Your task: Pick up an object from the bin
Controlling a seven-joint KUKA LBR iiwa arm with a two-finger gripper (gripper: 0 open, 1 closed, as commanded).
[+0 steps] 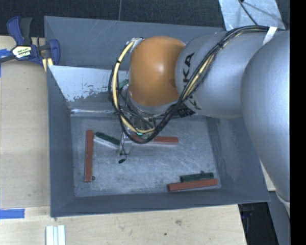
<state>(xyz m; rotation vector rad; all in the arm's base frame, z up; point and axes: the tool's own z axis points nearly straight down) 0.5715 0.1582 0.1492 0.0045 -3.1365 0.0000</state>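
So the hand (123, 156) is down low near the middle of the grey metal bin (61, 137), just beside the right end of a thin dark green flat stick (105, 138). Honestly can't tell if it's open or closed, since the orange wrist cover (152, 70) and cables hide too much. A reddish-brown flat stick (164, 141) lies just to its right. A longer reddish-brown stick (87, 157) hugs the left side, and a green-and-brown pair of sticks (194, 185) sits by the front wall. Everything lies flat, which I'd guess is why it comes straight down.
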